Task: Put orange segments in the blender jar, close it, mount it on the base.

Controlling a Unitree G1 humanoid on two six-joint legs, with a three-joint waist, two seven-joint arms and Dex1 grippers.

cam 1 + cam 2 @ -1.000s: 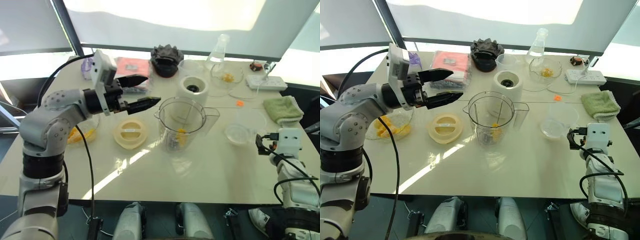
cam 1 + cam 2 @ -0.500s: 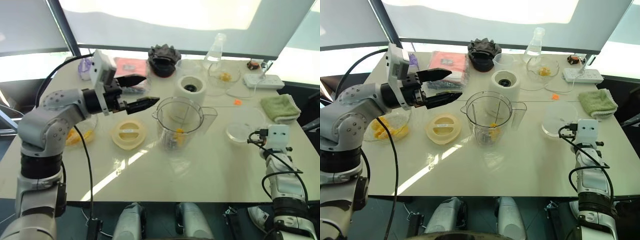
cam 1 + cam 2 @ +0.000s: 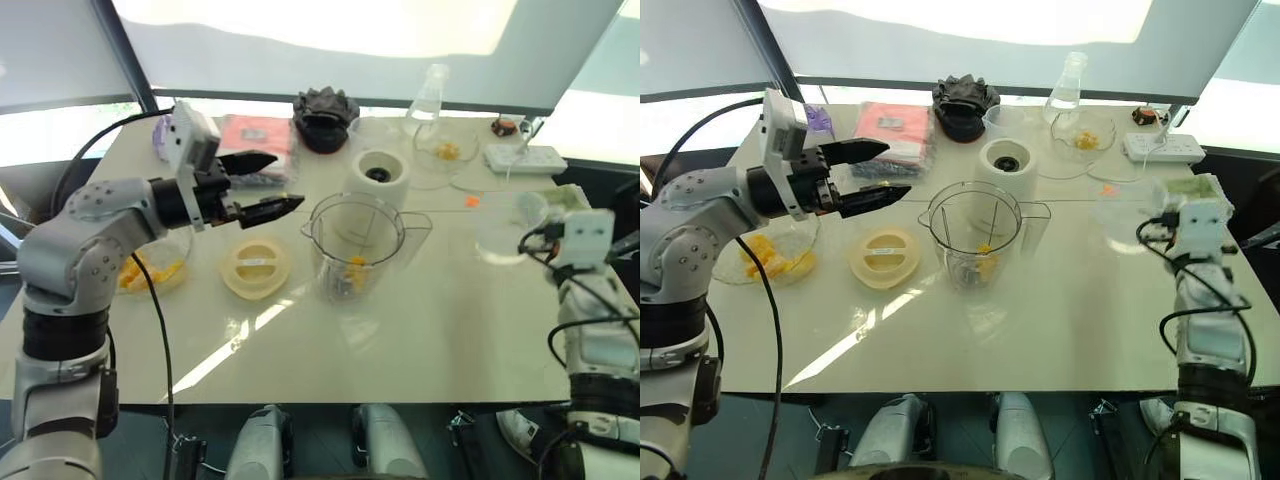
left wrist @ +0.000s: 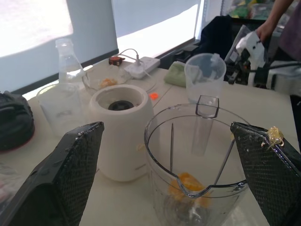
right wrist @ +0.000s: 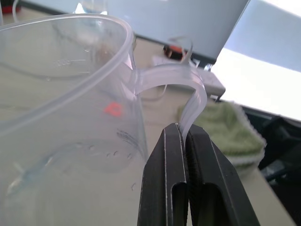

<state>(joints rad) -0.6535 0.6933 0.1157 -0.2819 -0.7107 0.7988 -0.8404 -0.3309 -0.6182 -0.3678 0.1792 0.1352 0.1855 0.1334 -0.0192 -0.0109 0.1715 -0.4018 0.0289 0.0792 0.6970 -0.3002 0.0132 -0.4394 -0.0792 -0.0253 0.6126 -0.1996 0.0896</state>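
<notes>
The clear blender jar (image 3: 358,240) stands mid-table with a few orange segments (image 3: 357,271) at its bottom. Its cream lid (image 3: 257,268) lies flat to its left, and the white base (image 3: 378,180) stands just behind it. A glass bowl of orange segments (image 3: 150,272) sits at the left edge. My left gripper (image 3: 288,180) hovers open above the lid, left of the jar, with a bit of orange pulp stuck to one fingertip (image 4: 274,136). My right gripper (image 5: 186,129) is shut on the handle of a clear measuring cup (image 3: 503,226), held off the table at the right.
Along the back are a black object (image 3: 322,108), a pink packet (image 3: 258,135), a glass flask (image 3: 432,95), a glass bowl with orange bits (image 3: 447,150) and a power strip (image 3: 525,157). A green cloth (image 3: 578,194) lies far right. A person (image 4: 282,19) stands beyond the table.
My right gripper has lifted the clear measuring cup off the table, up and to the right. My left gripper has barely moved, still open.
</notes>
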